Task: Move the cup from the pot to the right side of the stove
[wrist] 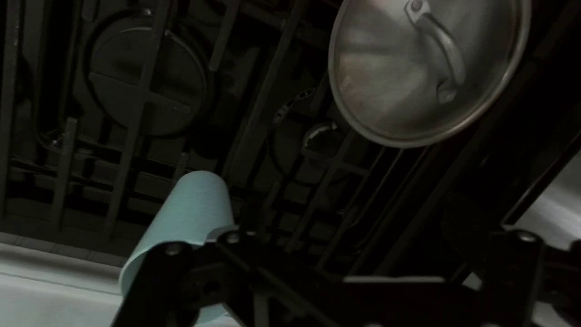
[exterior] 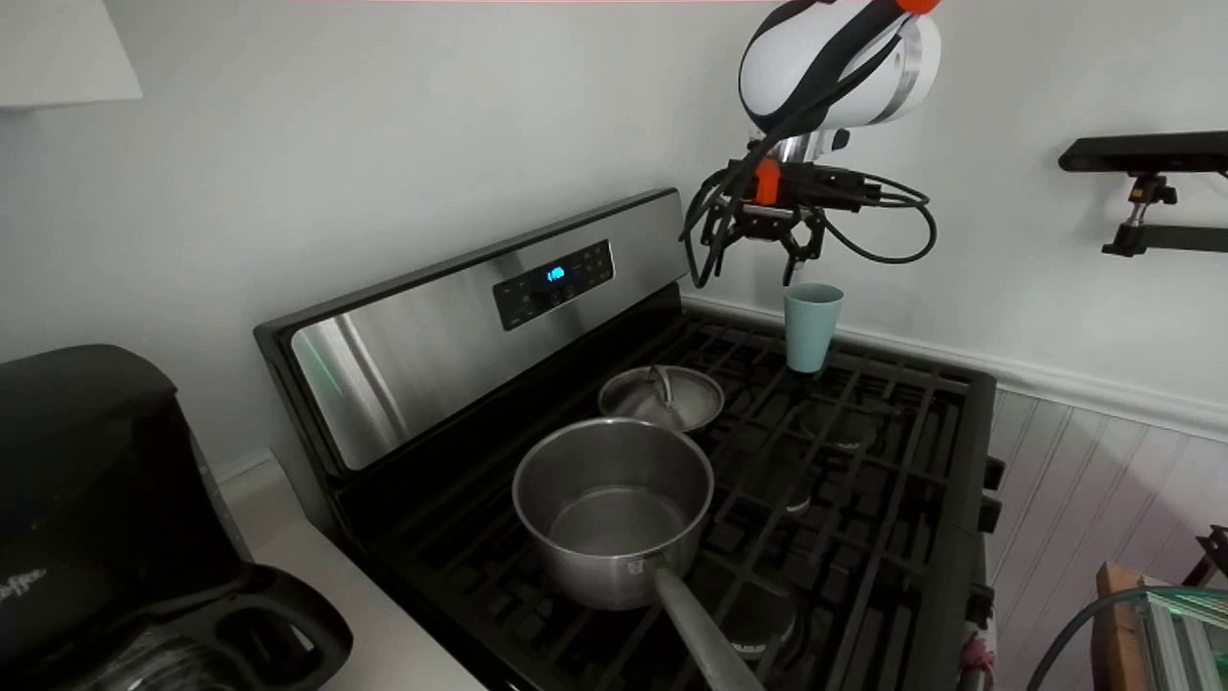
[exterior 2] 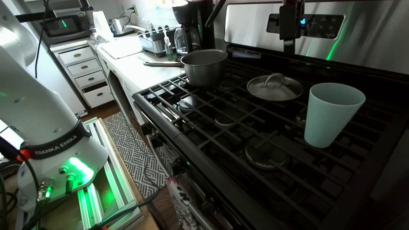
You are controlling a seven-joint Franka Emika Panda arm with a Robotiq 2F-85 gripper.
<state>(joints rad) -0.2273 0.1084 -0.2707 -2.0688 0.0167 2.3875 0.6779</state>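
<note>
The pale blue cup [exterior: 814, 326] stands upright on the black grates of the stove [exterior: 907, 461], near the end by the wall. It also shows at the right in an exterior view [exterior 2: 330, 115] and in the wrist view [wrist: 195, 209], partly hidden behind a finger. The steel pot [exterior: 614, 518] stands at the opposite end of the grates, with nothing visible inside; it also shows in an exterior view [exterior 2: 204, 68]. My gripper [exterior: 754, 273] is open and empty, above the cup's rim and nearer the back panel, apart from the cup. Its fingers are wide apart in the wrist view [wrist: 370, 245].
A steel lid [exterior: 662, 398] lies on the grates between pot and cup; it also shows in the wrist view [wrist: 422, 77]. The slanted back panel [exterior: 432, 355] rises behind the grates. A black coffee maker [exterior: 96, 499] stands on the counter beside the stove. A wall bounds the cup's end.
</note>
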